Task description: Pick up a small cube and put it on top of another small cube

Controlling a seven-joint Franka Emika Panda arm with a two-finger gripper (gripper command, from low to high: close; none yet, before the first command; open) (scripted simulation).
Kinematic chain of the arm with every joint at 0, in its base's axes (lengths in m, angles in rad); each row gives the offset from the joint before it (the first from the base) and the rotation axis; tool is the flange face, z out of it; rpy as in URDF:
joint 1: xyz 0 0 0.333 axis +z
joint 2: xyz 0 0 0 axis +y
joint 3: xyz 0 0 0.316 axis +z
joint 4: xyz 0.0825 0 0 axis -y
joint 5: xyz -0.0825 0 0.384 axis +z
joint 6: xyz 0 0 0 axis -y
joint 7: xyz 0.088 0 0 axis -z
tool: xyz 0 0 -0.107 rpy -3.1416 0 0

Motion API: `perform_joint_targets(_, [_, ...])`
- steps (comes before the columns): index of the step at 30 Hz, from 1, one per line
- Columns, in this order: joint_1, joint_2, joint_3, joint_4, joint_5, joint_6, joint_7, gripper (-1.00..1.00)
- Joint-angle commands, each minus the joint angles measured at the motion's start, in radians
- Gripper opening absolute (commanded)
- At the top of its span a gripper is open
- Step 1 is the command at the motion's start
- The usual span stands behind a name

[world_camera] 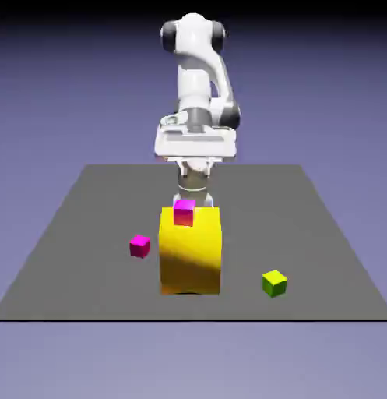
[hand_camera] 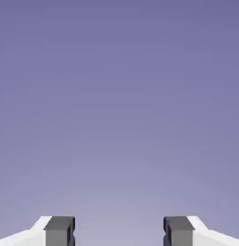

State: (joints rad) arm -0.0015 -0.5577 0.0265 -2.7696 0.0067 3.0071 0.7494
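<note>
Two magenta cubes (world_camera: 184, 212) are showing, one sitting on the big yellow block (world_camera: 191, 251), yet no teal cube is appearing anywhere; perhaps it is hiding behind that block. The lime cube (world_camera: 274, 283) is resting on the surface (world_camera: 87, 234). The gripper (hand_camera: 119, 230) is hanging wide and empty. Small rigid cubes likely handle lightly; opposite flat faces suit grasping.

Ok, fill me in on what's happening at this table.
The white arm's hand is open and empty, its camera seeing only backdrop. In the exterior view the arm sits behind the big yellow block, which carries one magenta cube. Another magenta cube and the lime cube lie untouched on the table. No teal cube shows.
</note>
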Motion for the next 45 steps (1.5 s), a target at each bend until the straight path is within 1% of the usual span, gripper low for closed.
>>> perform_joint_targets(1, [-0.003,0.031,0.024,0.019,-0.018,-0.044,0.008,0.0])
perform_joint_targets(19, [-0.06,0.587,0.449,0.352,-0.351,-0.826,0.16,0.0])
perform_joint_targets(23, [-0.062,0.718,0.534,0.402,-0.442,-1.0,0.192,0.0])
perform_joint_targets(41, [0.045,1.37,0.792,0.329,-1.031,-1.743,0.3,0.0])
perform_joint_targets(44, [0.062,1.396,0.784,0.291,-1.068,-1.759,0.299,0.0])
perform_joint_targets(45, [0.045,1.406,0.75,0.276,-1.112,-1.74,0.306,0.0])
